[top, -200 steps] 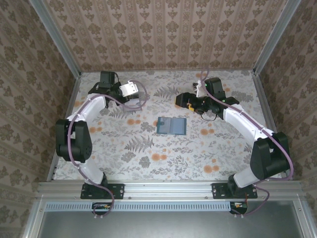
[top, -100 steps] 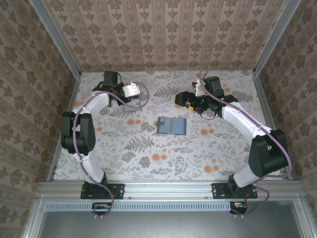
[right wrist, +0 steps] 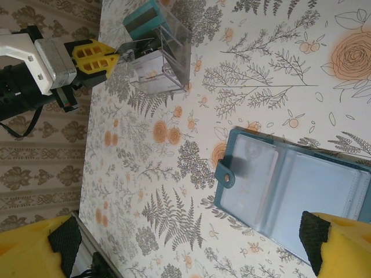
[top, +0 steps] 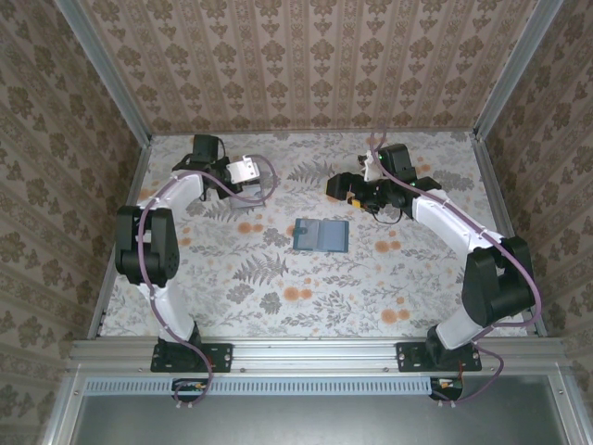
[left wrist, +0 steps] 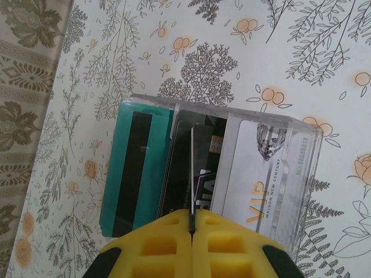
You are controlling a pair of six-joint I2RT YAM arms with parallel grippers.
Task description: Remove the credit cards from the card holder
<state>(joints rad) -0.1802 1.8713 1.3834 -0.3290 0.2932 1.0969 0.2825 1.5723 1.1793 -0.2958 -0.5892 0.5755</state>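
The teal-blue card holder (top: 321,235) lies open and flat mid-table, its clear sleeves (right wrist: 290,191) facing up. My left gripper (left wrist: 191,215) is shut on a thin card (left wrist: 191,168) seen edge-on. It holds the card upright over a clear plastic box (left wrist: 307,174) at the back left. In that box lie a teal card with a black stripe (left wrist: 130,168), a dark card (left wrist: 177,174) and a white VIP card (left wrist: 255,185). My right gripper (top: 335,185) hangs open above and behind the card holder, its yellow fingers (right wrist: 342,243) wide apart and holding nothing.
The clear box (right wrist: 168,55) stands near the left wall, with my left gripper (right wrist: 107,58) beside it. The floral tabletop (top: 306,287) is ringed by patterned walls. A metal rail (top: 315,352) runs along the near edge.
My left arm has folded in at the elbow, and its gripper has edged right with the card. The right gripper has barely shifted. The card holder has not moved.
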